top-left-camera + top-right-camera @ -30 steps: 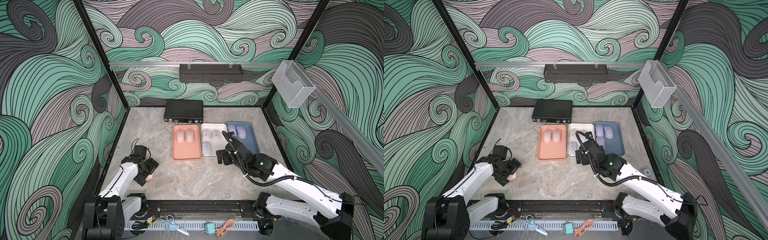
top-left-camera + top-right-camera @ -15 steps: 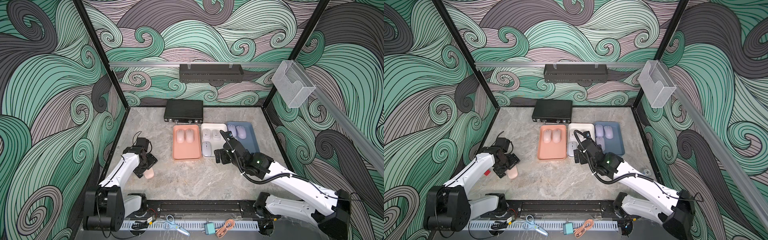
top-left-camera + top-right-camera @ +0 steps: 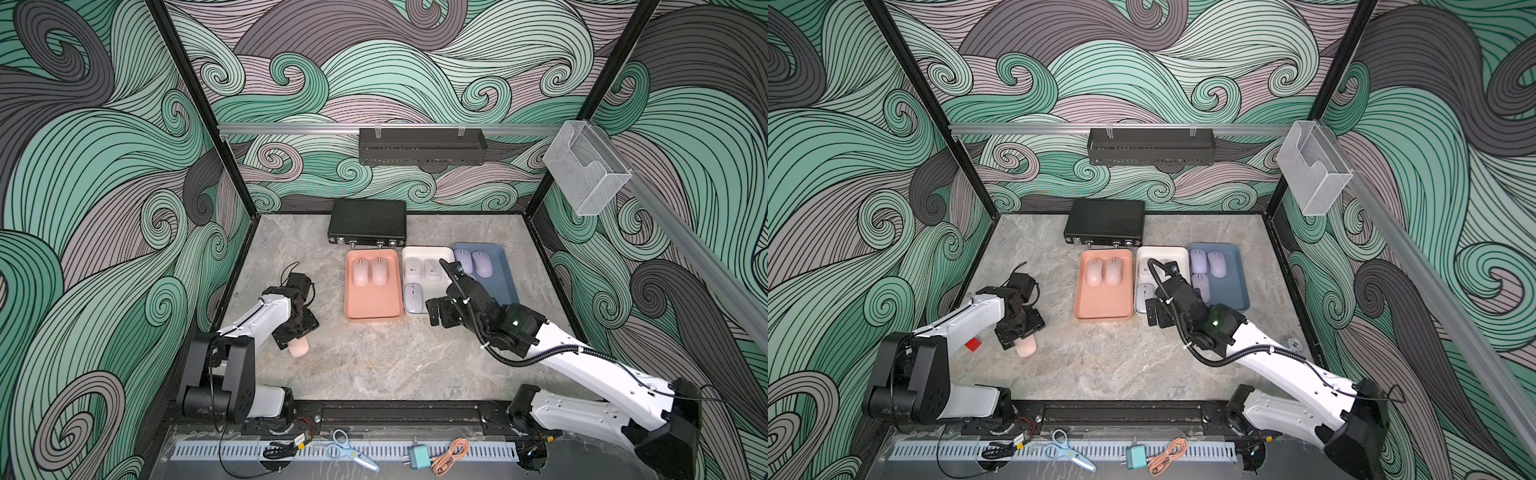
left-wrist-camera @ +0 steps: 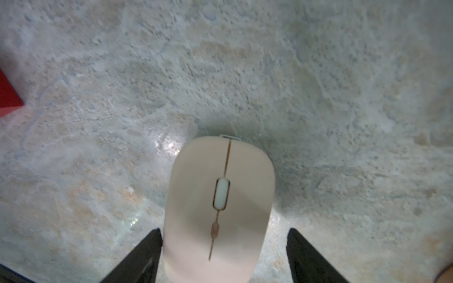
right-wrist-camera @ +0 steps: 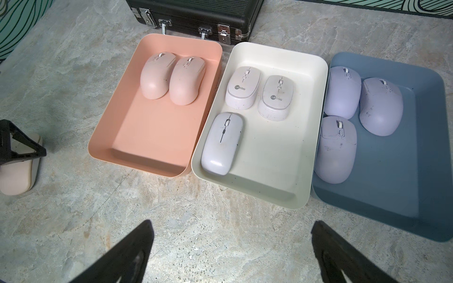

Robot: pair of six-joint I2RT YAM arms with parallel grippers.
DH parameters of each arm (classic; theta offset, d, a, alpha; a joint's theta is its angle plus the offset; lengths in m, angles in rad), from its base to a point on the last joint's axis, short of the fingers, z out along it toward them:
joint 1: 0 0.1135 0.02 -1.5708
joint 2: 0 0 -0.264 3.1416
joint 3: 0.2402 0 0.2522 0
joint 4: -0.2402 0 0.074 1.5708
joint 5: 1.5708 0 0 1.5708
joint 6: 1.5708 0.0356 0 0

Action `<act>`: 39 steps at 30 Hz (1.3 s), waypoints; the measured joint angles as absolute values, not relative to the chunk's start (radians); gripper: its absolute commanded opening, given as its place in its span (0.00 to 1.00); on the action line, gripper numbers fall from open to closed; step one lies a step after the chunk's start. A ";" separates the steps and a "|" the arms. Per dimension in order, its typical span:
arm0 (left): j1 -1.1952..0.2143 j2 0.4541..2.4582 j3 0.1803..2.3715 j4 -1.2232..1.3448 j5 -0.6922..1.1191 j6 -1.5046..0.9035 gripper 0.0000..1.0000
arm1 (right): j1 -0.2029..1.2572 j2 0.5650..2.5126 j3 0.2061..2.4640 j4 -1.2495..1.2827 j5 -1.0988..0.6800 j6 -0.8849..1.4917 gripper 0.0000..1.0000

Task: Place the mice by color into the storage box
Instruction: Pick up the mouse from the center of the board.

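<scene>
Left arm (image 3: 266,316): folded more upright than a second ago, with its jaws narrowed around the loose pink mouse (image 4: 219,208), which has stayed where it lay.
Right arm (image 3: 582,365): almost still over the same second.
Table (image 3: 374,365): grey marbled top on which everything is set.
Black briefcase (image 3: 368,218): laid flat at the back, just behind the salmon-pink tray (image 5: 152,142), latches turned toward it.
Trays: set side by side in a row, the salmon-pink tray on the left arm's side, the white tray (image 5: 269,159) in the middle, the slate-blue tray (image 5: 392,176) on the right arm's side.
Left gripper (image 4: 223,231): lowered astride the loose pink mouse but not clamped; one finger (image 4: 144,257) is pressed to its side and a gap is left at the other.
Right gripper (image 5: 232,222): spread wide, nothing held, hung over bare table in front of the white tray.
Two pink mice (image 5: 157,76): laid side by side at the back of the salmon-pink tray; the loose one is kept well apart from the trays.
Whitish mice (image 5: 242,88): three in the white tray.
Lavender mice (image 5: 343,92): three clustered in the slate-blue tray.
Red block (image 3: 972,344): seen beside the left arm.
</scene>
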State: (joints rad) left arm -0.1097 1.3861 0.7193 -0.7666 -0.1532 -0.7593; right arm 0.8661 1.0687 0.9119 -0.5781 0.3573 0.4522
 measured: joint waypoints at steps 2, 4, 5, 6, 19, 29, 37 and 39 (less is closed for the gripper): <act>-0.114 1.391 0.719 -0.765 -0.165 -0.759 0.68 | 0.865 1.066 0.912 -0.579 0.355 0.452 0.99; -0.114 1.398 0.719 -0.762 -0.176 -0.763 0.65 | 0.865 1.066 0.912 -0.579 0.351 0.452 0.99; -0.114 1.403 0.719 -0.762 -0.180 -0.766 0.63 | 0.865 1.066 0.912 -0.579 0.349 0.453 0.99; -0.114 1.406 0.719 -0.762 -0.180 -0.769 0.62 | 0.865 1.066 0.912 -0.579 0.347 0.453 0.99; -0.129 1.409 0.719 -0.748 -0.170 -0.780 0.47 | 0.865 1.045 0.912 -0.580 0.337 0.453 0.99; -0.155 1.226 0.847 -0.817 -0.126 -0.721 0.47 | 0.863 1.040 0.912 -0.580 0.346 0.453 0.99; -0.313 1.418 1.184 -0.836 -0.060 -0.622 0.47 | 0.832 0.999 0.873 -0.575 0.361 0.464 0.98; -0.373 1.510 1.272 -0.836 -0.055 -0.601 0.47 | 0.822 0.985 0.845 -0.578 0.361 0.474 0.98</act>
